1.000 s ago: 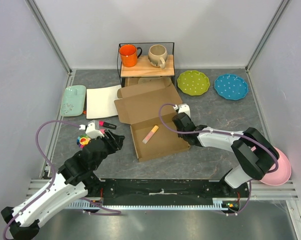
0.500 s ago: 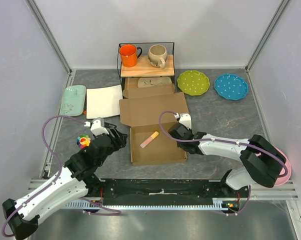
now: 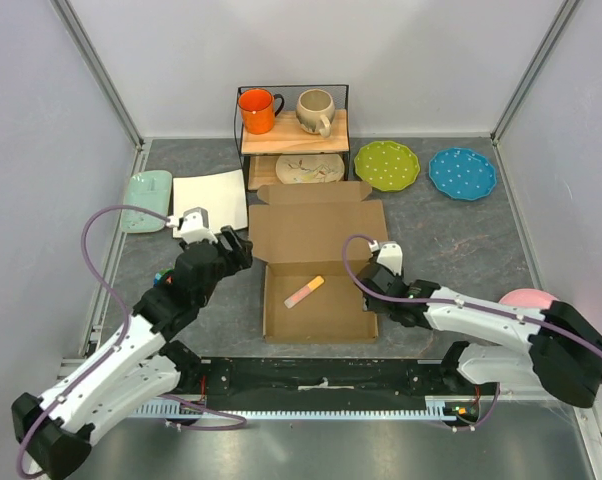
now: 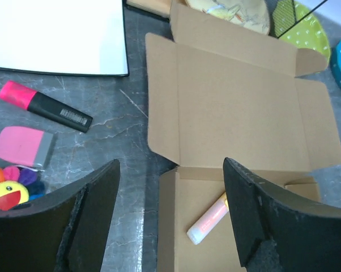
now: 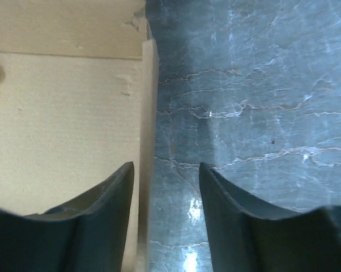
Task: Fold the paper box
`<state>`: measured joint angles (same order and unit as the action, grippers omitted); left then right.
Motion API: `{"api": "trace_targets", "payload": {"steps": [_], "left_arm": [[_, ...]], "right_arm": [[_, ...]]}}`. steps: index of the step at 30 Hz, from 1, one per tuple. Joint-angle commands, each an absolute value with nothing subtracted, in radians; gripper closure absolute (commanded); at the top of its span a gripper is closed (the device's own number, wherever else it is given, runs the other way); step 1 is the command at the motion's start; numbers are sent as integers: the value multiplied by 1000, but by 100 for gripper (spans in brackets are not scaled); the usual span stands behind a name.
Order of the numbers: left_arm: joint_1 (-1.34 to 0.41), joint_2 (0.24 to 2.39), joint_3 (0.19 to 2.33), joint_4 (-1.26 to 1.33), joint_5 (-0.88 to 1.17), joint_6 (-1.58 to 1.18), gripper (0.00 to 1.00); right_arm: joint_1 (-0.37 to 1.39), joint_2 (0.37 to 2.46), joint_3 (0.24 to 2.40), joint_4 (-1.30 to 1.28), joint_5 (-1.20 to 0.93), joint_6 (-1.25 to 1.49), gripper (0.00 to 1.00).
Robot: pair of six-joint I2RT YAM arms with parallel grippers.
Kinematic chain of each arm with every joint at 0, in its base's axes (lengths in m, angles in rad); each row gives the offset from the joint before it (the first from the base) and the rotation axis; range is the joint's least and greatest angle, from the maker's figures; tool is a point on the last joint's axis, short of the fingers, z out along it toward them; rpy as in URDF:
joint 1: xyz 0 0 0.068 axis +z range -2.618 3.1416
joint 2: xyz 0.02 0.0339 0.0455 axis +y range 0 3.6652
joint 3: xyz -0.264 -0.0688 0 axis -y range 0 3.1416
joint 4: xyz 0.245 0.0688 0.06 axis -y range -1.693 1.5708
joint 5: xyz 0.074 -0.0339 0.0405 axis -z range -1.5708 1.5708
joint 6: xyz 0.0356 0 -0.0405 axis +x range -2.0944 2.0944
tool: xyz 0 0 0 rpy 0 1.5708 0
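The brown paper box (image 3: 316, 318) lies open and square to the table's front, its lid (image 3: 316, 228) flat behind the tray. A pink-orange tube (image 3: 304, 292) lies inside the tray. My left gripper (image 3: 237, 250) hovers by the box's left rear corner, open and empty; in the left wrist view its fingers (image 4: 97, 209) frame the left wall (image 4: 166, 221) and the tube (image 4: 210, 219). My right gripper (image 3: 372, 289) is open astride the right wall (image 5: 148, 130). One fingertip (image 5: 116, 184) is over the tray floor, the other over the table, neither pressing the cardboard.
Behind the box stands a rack (image 3: 293, 130) with an orange mug, a beige mug and a plate underneath. A green plate (image 3: 386, 165) and blue plate (image 3: 462, 172) lie back right, a white square plate (image 3: 211, 200) and mint tray (image 3: 146, 200) back left. A highlighter (image 4: 46, 107), eraser (image 4: 20, 147) and flower toy (image 4: 9, 187) lie left.
The box turned from skewed to square with the table's front edge. My right gripper opened off the right wall and drew nearer. My left gripper moved up to the box's left rear corner, opening wider.
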<state>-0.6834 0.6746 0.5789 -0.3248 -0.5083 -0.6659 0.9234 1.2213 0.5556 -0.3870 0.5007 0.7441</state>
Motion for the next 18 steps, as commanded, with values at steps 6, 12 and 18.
{"api": "trace_targets", "payload": {"steps": [6,12,18], "left_arm": [[-303,960,716,-224,76,-554,19],[-219,1194,854,-209,294,-517,19],[-219,1363,988,-239,334,-466,19]], "right_arm": [[927,1020,658,-514,541,723,29],[927,950,750,-543,545,681,27],[927,899,810,-548,537,635,26]]}}
